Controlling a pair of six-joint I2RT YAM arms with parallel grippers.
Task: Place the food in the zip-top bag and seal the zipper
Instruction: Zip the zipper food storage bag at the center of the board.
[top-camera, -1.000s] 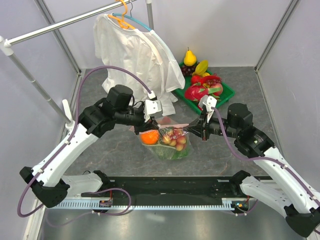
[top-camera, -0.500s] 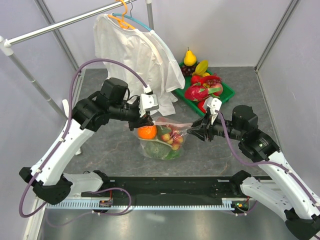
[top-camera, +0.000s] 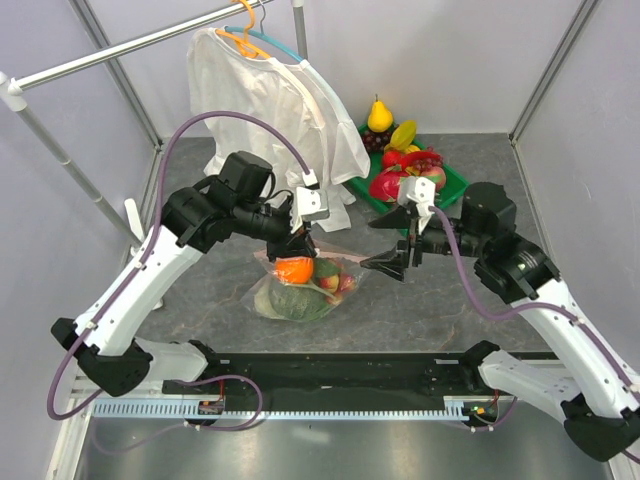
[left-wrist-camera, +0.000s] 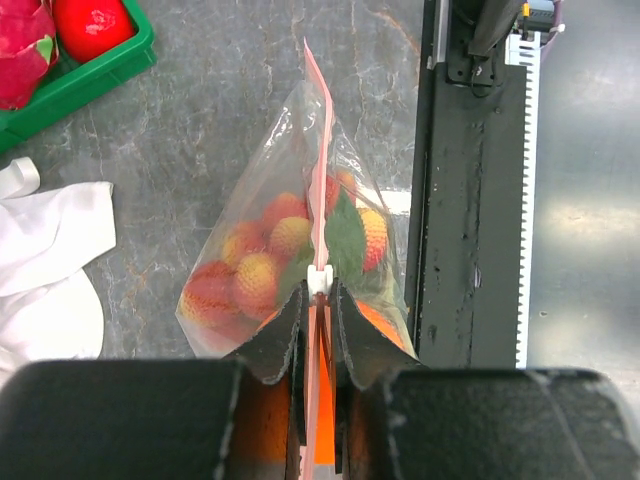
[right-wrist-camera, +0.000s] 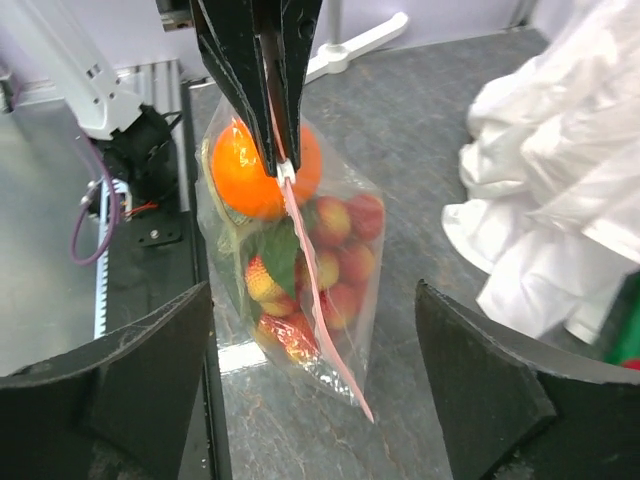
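The zip-top bag hangs from my left gripper just over the grey table, holding the food: an orange, a lychee bunch and green lettuce. In the left wrist view my left gripper is shut on the pink zipper, beside its white tab. My right gripper stands open to the right of the bag, touching nothing. In the right wrist view the bag and zipper dangle ahead of my right gripper, whose jaws are spread wide.
A green tray of more fruit sits at the back right. A white shirt hangs on a rack behind the bag, its hem reaching the table. The black rail runs along the near edge.
My right gripper has opened, let go of the bag's right end and drawn back. The bag, stretched between both grippers before, now hangs from the left gripper alone and has shifted left.
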